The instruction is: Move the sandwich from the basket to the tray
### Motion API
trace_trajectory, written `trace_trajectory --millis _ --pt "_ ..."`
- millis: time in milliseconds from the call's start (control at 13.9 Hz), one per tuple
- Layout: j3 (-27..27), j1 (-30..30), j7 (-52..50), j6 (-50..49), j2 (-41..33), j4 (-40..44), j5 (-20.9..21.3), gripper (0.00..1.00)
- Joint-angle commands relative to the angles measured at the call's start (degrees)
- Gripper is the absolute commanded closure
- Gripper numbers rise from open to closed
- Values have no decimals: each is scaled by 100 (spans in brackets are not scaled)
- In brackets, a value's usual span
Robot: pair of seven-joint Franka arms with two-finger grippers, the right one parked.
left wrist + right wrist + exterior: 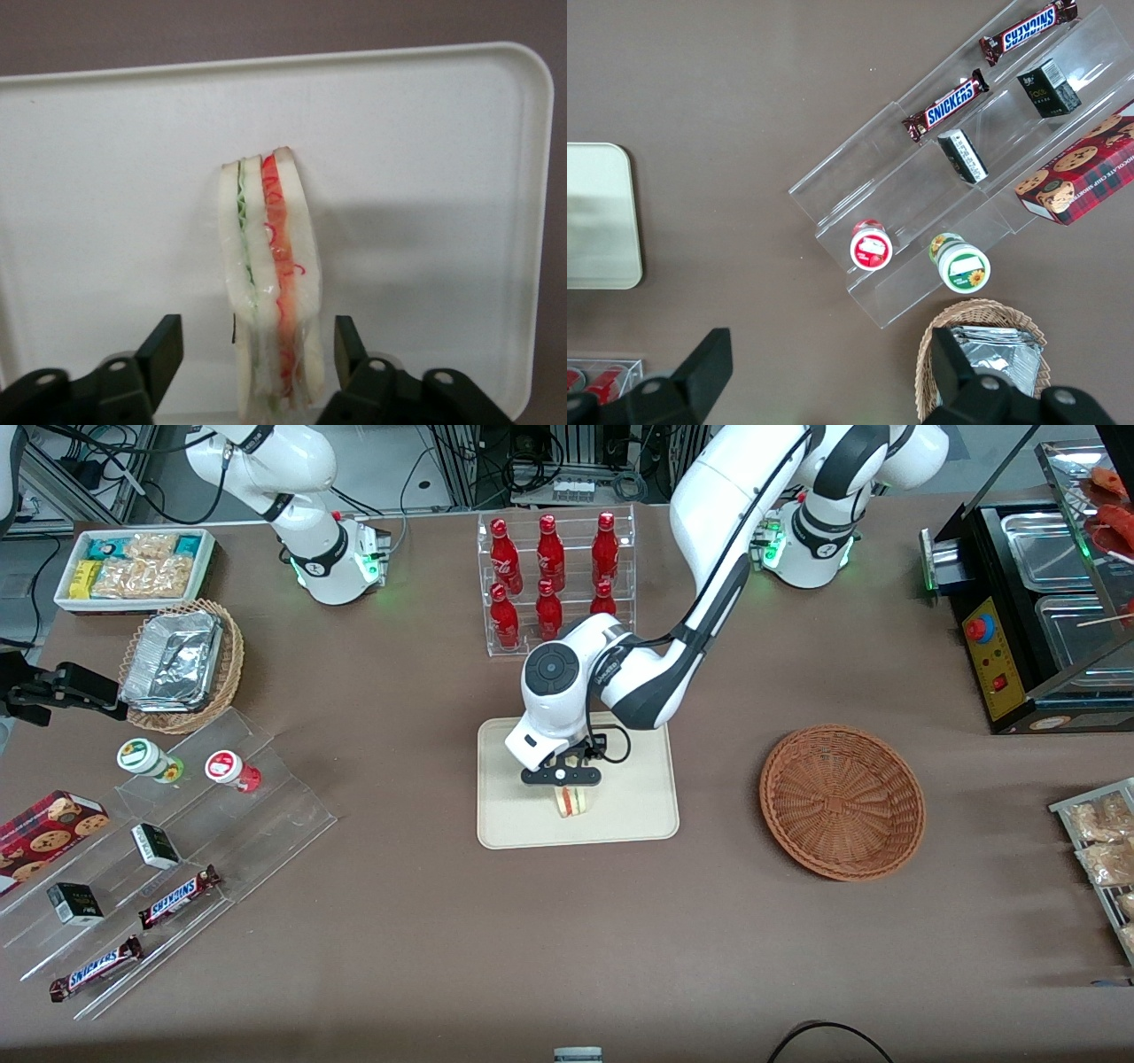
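Note:
The sandwich [571,801] [270,283], a wedge of white bread with green and orange-red layers, stands on edge on the cream tray [638,797] [425,177], near the tray's middle. My gripper [562,778] [257,350] hangs directly over it, open. Its black fingers [164,352] stand on either side of the sandwich with a gap on each side. The reddish-brown woven basket [842,802] sits beside the tray toward the working arm's end of the table, with nothing in it.
A clear rack of red bottles [554,580] stands farther from the front camera than the tray. Toward the parked arm's end are a tan wicker basket with foil containers [182,664], acrylic steps with snacks [177,841] and a white bin [133,567]. A black warmer [1045,602] stands at the working arm's end.

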Motion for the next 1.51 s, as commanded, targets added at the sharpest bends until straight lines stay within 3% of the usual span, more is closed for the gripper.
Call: trace_trajectory --millis 0,360,720,1440 --pt "37 251 -60 -562 -569 18 -24 1" --pt "37 953 36 -1958 -1633 1 -191 1" --pt "37 1929 957 -3076 -2582 -69 -340 1" --pt "55 4012 3919 -3456 -4261 -1562 -288 1"
